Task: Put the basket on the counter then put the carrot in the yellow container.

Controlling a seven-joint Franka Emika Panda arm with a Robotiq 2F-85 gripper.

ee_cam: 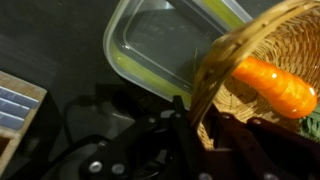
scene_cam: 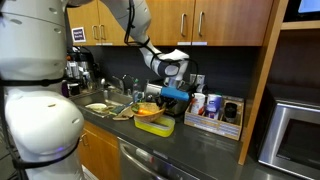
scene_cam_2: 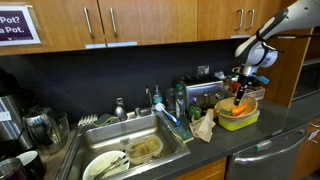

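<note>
Wrist view is showing the gripper (ee_cam: 200,128) straddling the rim of the basket (ee_cam: 225,60), though whether its jaws are pinching it I cannot tell, while the carrot (ee_cam: 272,86) is lying inside at three o'clock and the yellow container (ee_cam: 165,45) is sitting at twelve o'clock on the counter (ee_cam: 50,40).

Tan wicker basket (ee_cam: 228,52) overlapping yellow container (ee_cam: 160,45) on dark counter (ee_cam: 50,40); orange carrot (ee_cam: 275,88) lying inside basket.

Carrot (ee_cam: 270,85) in basket (ee_cam: 222,62), yellow container (ee_cam: 160,45) just beneath.
</note>
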